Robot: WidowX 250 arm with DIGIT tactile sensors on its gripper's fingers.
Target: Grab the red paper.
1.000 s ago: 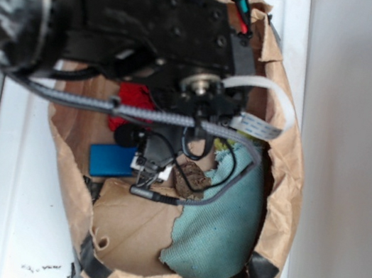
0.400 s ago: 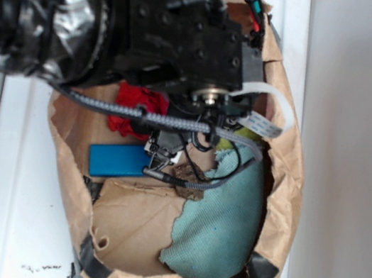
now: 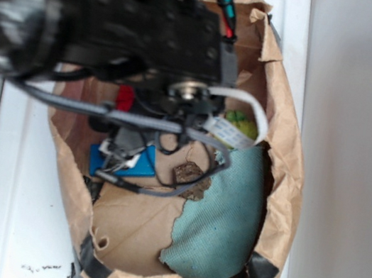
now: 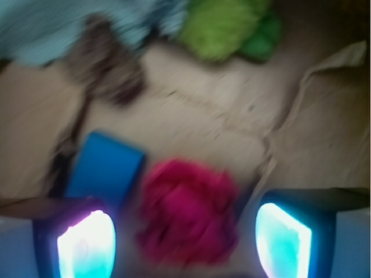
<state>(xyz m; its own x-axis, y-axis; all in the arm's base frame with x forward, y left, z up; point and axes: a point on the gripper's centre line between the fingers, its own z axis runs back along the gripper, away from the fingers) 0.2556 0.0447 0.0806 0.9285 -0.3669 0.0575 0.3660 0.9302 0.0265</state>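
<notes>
The red paper [image 4: 188, 214] is a blurred crimson wad low in the wrist view, lying on the brown bag floor. My gripper [image 4: 185, 238] is open, with its glowing pads [image 4: 87, 243] on either side of the wad and a gap showing at each side. The blue block [image 4: 104, 168] lies just up and left of the wad. From the exterior view only a sliver of the red paper [image 3: 125, 97] shows under the black arm [image 3: 120, 19]. The gripper's tips are lost among cables over the blue block [image 3: 142, 165].
Everything lies inside a torn brown paper bag [image 3: 288, 171] on a white table [image 3: 15, 210]. A small brown wad [image 3: 187, 173], a teal cloth [image 3: 222, 217] and a green crumpled thing [image 3: 243, 125] lie to the right. Bag walls rise all around.
The arm has swung left, and its wrist now hangs over the blue block instead of beside the brown wad. It covers more of the red paper than before.
</notes>
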